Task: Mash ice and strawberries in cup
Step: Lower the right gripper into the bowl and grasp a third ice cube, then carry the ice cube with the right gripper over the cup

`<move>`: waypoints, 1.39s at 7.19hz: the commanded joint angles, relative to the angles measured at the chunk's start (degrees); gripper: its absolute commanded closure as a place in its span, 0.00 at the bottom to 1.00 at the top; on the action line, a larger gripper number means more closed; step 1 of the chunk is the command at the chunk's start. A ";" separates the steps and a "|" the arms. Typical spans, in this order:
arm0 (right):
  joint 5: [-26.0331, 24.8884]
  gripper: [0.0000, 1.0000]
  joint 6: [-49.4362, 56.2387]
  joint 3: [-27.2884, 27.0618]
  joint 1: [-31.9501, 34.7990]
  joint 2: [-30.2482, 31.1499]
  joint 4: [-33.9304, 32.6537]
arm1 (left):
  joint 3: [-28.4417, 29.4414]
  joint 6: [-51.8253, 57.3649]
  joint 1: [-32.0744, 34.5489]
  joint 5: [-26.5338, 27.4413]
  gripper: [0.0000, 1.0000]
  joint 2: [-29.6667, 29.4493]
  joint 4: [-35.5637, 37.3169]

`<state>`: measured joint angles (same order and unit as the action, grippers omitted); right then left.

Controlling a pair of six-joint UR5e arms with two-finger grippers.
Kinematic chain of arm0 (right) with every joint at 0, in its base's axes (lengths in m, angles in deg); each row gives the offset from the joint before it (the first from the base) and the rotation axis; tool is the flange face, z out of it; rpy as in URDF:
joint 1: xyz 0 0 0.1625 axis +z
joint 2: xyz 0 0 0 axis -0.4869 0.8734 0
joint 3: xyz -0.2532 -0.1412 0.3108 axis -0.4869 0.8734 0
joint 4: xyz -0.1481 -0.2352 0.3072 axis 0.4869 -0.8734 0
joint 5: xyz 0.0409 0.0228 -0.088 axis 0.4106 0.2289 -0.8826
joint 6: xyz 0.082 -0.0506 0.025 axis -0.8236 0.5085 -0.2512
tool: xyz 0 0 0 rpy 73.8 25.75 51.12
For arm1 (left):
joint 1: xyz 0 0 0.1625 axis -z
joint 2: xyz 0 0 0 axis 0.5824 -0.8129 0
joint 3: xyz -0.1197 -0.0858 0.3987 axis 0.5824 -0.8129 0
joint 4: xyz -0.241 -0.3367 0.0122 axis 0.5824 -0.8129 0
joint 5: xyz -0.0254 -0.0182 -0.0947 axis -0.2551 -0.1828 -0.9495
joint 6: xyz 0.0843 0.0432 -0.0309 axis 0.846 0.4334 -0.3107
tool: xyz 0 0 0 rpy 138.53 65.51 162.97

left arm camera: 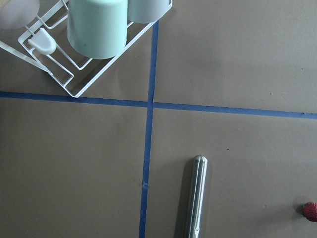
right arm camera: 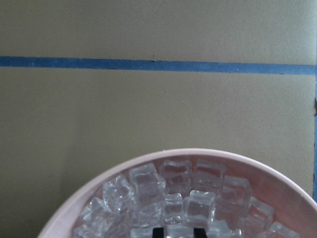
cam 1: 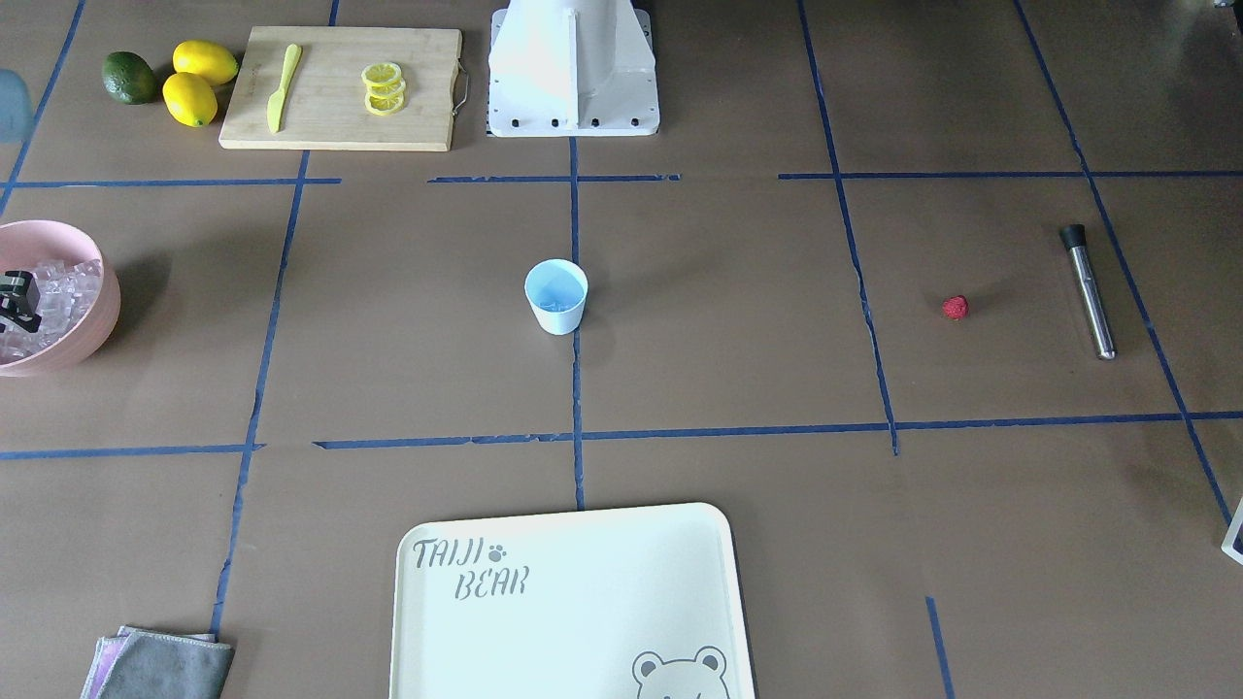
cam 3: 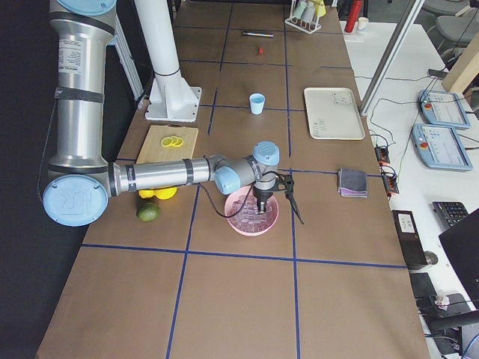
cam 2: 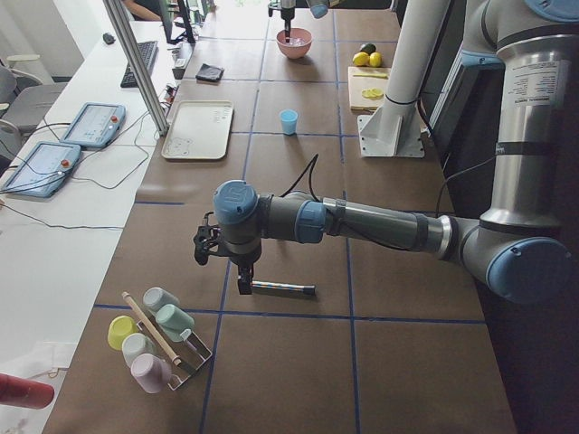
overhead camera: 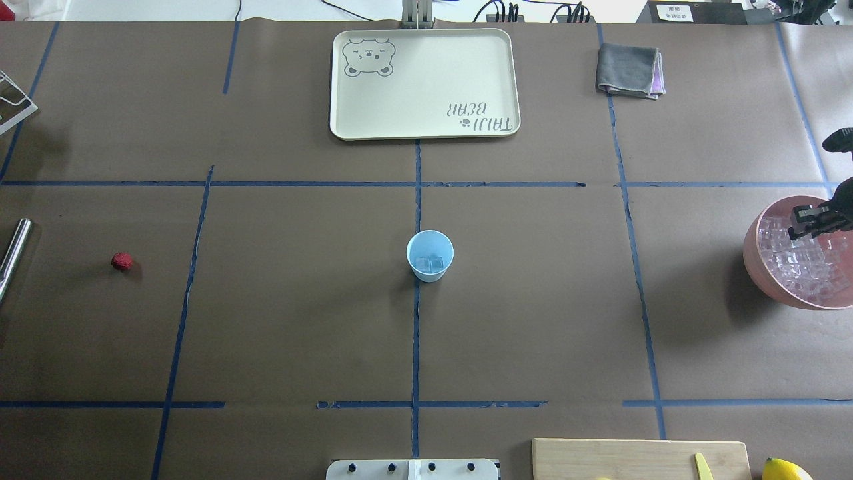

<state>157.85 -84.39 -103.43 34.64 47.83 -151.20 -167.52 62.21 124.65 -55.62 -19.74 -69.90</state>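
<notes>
**Clearances.** The cup [cam 1: 556,296] stands upright at the table centre, on a blue tape line, with bare table on every side. Two cubes of ice [overhead camera: 430,264] lie in its bottom. The strawberry [cam 1: 956,308] lies alone on the robot's left half, well apart from the cup and near the steel muddler [cam 1: 1089,291]. The pink bowl [overhead camera: 756,257] sits at the table's right end and is partly cut off by the frame edge in both the overhead and front-facing views. The tray [cam 1: 573,621] occupies the far middle edge.

**Right gripper** [overhead camera: 803,225]. It hangs over the bowl, low among the cubes. The right wrist view shows only the two dark fingertips [right arm camera: 158,232], a narrow gap apart with ice between them. We cannot tell whether they clamp a cube.

**Left gripper** [cam 2: 244,286]. It points down, high above the muddler. Only the left side view shows it, so we cannot tell how its jaws stand.

**View differences.** The left wrist view alone shows the wire cup rack [left arm camera: 49,64] close up. The front-facing view alone shows the whole cutting board [cam 1: 330,116].
</notes>
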 commanded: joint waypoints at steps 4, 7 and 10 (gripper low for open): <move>4.45 1.00 -0.25 -15.70 3.81 -2.25 -15.84 | -0.01 0.00 0.00 -0.09 0.00 0.00 0.01; 3.49 0.99 -11.77 -17.08 -5.36 -26.36 -36.64 | 0.08 0.00 0.00 -0.09 0.00 0.00 0.01; -7.54 0.99 -36.93 -6.74 -23.03 -45.55 -35.36 | 0.78 0.00 0.00 -0.09 0.00 0.09 0.01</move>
<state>155.75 -111.57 -114.83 19.28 10.23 -187.15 -167.06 62.20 124.65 -55.71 -19.67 -69.89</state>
